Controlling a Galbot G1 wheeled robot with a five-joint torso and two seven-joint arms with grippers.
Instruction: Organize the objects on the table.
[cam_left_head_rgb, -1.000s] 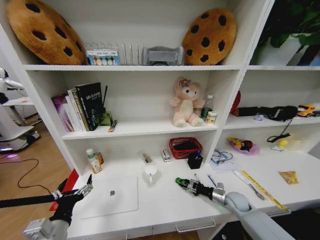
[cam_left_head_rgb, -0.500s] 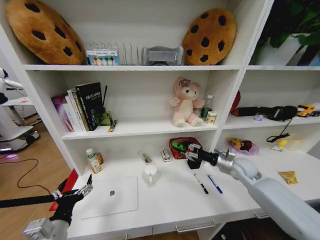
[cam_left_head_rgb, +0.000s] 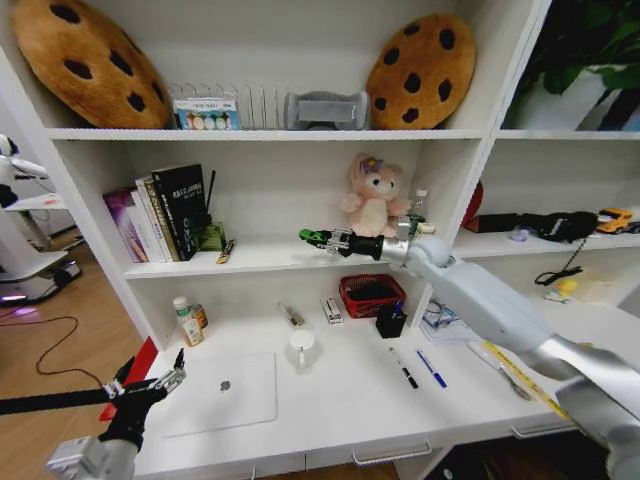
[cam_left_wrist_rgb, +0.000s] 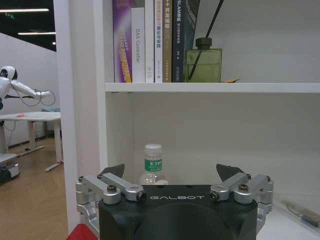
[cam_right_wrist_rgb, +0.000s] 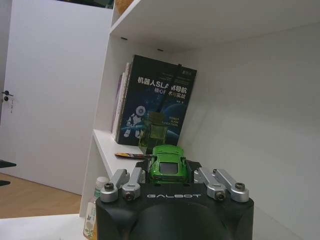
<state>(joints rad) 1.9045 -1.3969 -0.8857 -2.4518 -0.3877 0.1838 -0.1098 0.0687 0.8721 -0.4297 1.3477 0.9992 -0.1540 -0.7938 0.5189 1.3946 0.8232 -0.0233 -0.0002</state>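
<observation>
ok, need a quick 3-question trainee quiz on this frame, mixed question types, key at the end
1. True or false: the right gripper holds the green toy car over the middle shelf.
2. Multiple choice: where is the laptop? A) in the red basket B) closed on the table, near the left gripper C) on the top shelf
3. Fill in: two ___ lie on the table in front of the black pen holder.

Key
1. True; its jaws are closed on the car.
2. B; the left gripper waits beside it, jaws open.
3. pens
</observation>
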